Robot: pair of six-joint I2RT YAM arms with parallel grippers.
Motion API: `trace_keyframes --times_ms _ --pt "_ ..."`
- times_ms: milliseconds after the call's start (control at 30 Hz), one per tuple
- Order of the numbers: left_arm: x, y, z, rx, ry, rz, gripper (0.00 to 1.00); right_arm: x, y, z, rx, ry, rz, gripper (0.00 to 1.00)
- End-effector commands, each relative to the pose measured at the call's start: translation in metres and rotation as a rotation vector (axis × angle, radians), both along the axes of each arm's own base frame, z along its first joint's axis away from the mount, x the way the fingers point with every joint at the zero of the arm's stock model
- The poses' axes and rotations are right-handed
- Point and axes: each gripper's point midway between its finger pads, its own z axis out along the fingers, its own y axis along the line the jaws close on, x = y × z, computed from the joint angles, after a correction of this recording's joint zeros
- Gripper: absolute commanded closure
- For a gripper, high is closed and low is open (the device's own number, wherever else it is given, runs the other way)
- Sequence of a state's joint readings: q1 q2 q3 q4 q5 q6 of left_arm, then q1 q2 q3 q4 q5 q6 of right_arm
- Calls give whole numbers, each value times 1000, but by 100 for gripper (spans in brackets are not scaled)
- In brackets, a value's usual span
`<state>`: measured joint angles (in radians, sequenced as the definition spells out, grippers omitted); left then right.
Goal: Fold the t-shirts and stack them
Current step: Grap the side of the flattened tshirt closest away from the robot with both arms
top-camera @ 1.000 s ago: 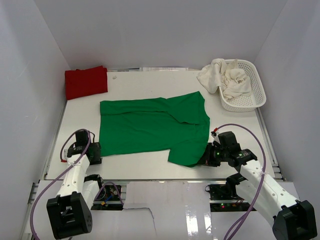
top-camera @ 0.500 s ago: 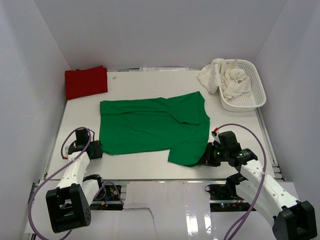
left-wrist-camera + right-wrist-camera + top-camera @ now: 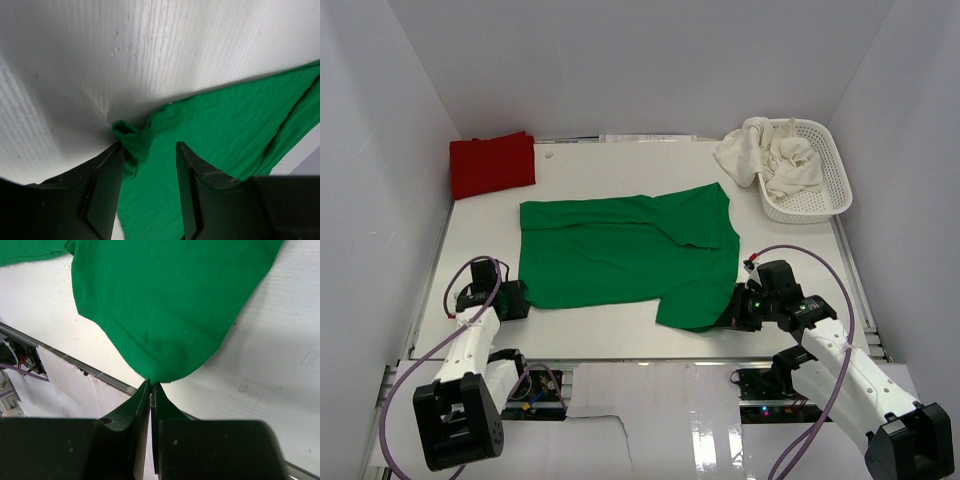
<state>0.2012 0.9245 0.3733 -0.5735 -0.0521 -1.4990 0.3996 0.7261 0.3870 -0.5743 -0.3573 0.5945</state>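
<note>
Right gripper [image 3: 151, 386]: clamped on green shirt [image 3: 620, 255] edge, pinning it for the fold.
Left gripper [image 3: 149, 150]: agape, straddling the bunched corner (likely about to pinch).

The left gripper [image 3: 512, 299] has moved only slightly over the table [image 3: 600, 180]. A second ago it sat a little way short of the green shirt [image 3: 620, 255]; half a second ago it had closed part of that gap. Now its fingers [image 3: 107, 175] have reached the shirt's near left corner [image 3: 131, 134], which lies bunched between them with the jaws standing apart. Behind it, the left arm's forearm has swung to follow, and its shoulder block at the near edge has turned slightly.
</note>
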Motion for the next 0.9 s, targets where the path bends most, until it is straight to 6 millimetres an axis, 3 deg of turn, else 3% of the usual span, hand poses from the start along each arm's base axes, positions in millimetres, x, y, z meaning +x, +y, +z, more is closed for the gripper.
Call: trace_keyframes --times_ms 0,367,500,867 --pt "-33 -8 -15 -31 128 -6 43 8 2 14 10 -44 1 92" --pt "-49 -6 -6 -10 145 11 46 7 2 13 9 -44 4 92" --pt "-51 0 -4 20 136 37 58 6 2 13 11 -46 7 92" --pt "-52 17 -9 101 168 65 52 2 1 12 17 -44 9 92"
